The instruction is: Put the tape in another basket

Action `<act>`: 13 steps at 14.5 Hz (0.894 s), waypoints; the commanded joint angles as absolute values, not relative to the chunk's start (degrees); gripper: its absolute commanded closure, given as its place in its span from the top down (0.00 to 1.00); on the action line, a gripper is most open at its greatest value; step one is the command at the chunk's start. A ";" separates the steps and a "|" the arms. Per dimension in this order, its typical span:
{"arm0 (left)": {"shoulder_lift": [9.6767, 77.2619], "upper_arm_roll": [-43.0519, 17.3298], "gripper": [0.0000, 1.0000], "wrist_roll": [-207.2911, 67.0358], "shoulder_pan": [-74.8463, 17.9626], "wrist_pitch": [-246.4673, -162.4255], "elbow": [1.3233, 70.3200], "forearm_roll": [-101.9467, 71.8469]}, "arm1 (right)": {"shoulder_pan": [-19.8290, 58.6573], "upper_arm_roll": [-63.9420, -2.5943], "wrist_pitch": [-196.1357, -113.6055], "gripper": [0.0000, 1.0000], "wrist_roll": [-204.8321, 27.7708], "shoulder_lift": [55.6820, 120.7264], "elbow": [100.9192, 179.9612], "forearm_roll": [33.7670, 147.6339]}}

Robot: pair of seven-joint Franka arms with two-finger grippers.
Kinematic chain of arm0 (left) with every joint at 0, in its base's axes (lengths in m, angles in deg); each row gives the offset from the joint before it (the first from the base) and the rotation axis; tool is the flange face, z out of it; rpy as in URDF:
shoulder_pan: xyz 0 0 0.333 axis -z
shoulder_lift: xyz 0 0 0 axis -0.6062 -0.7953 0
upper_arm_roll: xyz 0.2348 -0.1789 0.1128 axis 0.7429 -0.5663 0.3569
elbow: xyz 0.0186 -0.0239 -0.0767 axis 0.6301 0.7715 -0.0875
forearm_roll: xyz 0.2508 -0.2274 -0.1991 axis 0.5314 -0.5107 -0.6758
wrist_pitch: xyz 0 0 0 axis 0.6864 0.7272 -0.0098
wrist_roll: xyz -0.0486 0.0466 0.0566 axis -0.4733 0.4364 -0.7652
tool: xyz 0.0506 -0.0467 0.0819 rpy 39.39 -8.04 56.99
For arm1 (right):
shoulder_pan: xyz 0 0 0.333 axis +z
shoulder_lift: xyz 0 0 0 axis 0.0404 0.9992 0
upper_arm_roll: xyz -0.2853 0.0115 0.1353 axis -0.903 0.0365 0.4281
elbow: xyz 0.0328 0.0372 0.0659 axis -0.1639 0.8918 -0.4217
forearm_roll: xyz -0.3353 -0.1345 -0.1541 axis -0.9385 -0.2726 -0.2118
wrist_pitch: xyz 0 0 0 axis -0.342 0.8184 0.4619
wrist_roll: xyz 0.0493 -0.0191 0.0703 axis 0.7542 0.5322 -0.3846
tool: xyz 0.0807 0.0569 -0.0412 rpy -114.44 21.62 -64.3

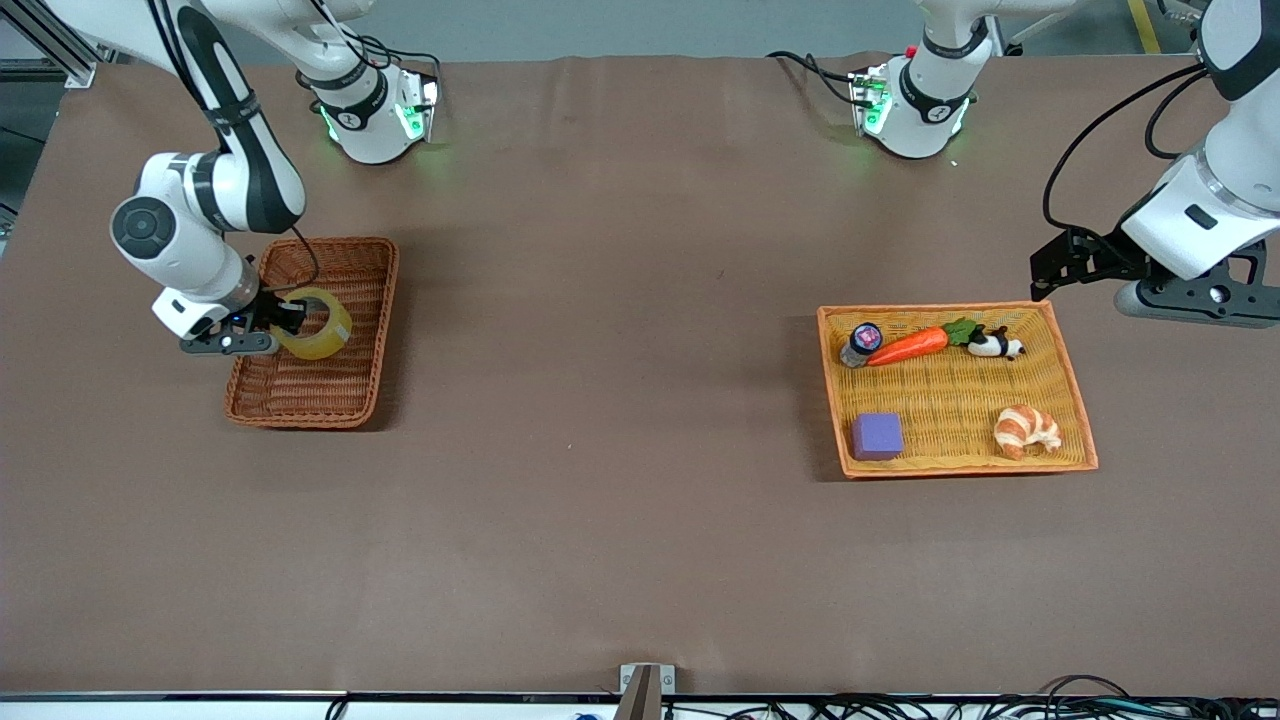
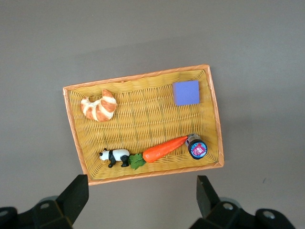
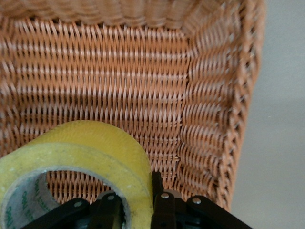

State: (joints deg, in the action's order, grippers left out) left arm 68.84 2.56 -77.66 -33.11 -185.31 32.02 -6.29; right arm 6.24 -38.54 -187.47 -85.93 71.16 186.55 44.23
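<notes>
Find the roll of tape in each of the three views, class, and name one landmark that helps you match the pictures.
Front view: the tape is held by the right gripper over the dark basket at the right arm's end of the table.
Left wrist view: the tape is not in it.
Right wrist view: the tape fills the lower corner, clamped on its wall.
Shared landmark: the dark basket's weave.

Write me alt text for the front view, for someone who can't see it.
The right gripper holds the tape over the basket at the right arm's end of the table. The left gripper waits, jaws open, near an orange tray holding a carrot, croissant, purple block, panda and small jar.
</notes>
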 commanded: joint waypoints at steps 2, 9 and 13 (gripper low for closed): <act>67.95 1.86 1.00 -77.55 -33.98 -184.84 30.33 -6.50 | 6.10 -39.07 -189.72 0.24 -86.75 73.96 186.35 44.89; 67.51 1.86 1.00 -77.55 -33.89 -184.84 30.06 -6.50 | 4.52 -38.63 -174.30 1.00 -86.40 69.23 174.79 45.07; 67.51 1.86 1.00 -77.55 -33.98 -184.84 29.98 -6.41 | 4.08 -35.91 -157.15 1.00 -85.79 69.22 157.74 48.91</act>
State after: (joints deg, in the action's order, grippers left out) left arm 68.04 2.56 -77.66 -33.20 -185.35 31.30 -6.29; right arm 5.53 -38.29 -163.27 -85.92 68.94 164.65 46.16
